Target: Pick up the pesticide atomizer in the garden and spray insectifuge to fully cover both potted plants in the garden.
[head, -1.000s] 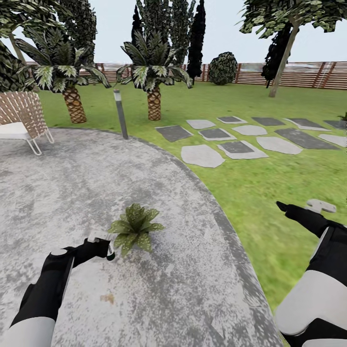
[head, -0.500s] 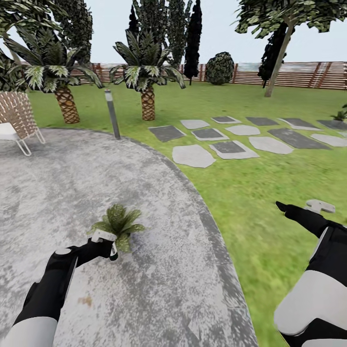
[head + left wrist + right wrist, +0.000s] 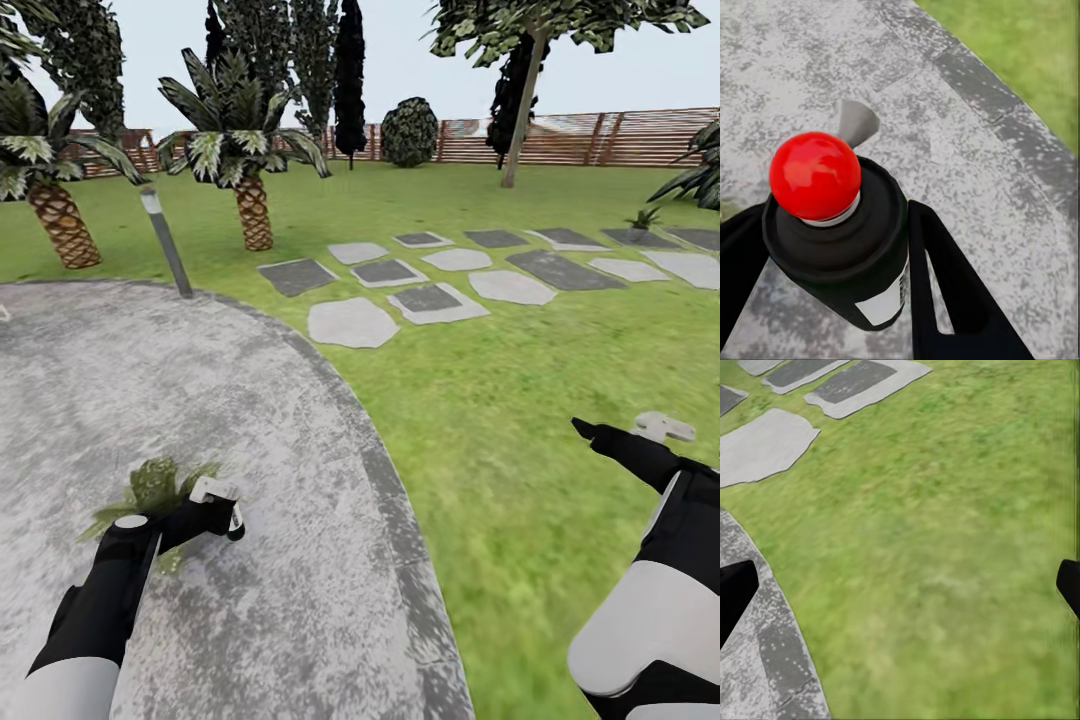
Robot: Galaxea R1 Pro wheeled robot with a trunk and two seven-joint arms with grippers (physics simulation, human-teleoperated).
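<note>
While left claw (image 3: 832,247) clamps pesticide atomizer (image 3: 840,232) above patio (image 3: 967,150), right claw (image 3: 900,585) gapes wide, holding nothing.

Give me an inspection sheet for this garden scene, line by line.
Surface: grey mottled patio, grass beside it.
Job's things: atomizer, red top, held between the left fingers; one potted plant on the patio, behind the left arm.
Clutter: nothing seen.
End effectors: left end effector shut on the atomizer; right end effector open over grass.
Cables: nothing seen.
Surroundings: stepping stones, palms, lamp post, fence.
</note>
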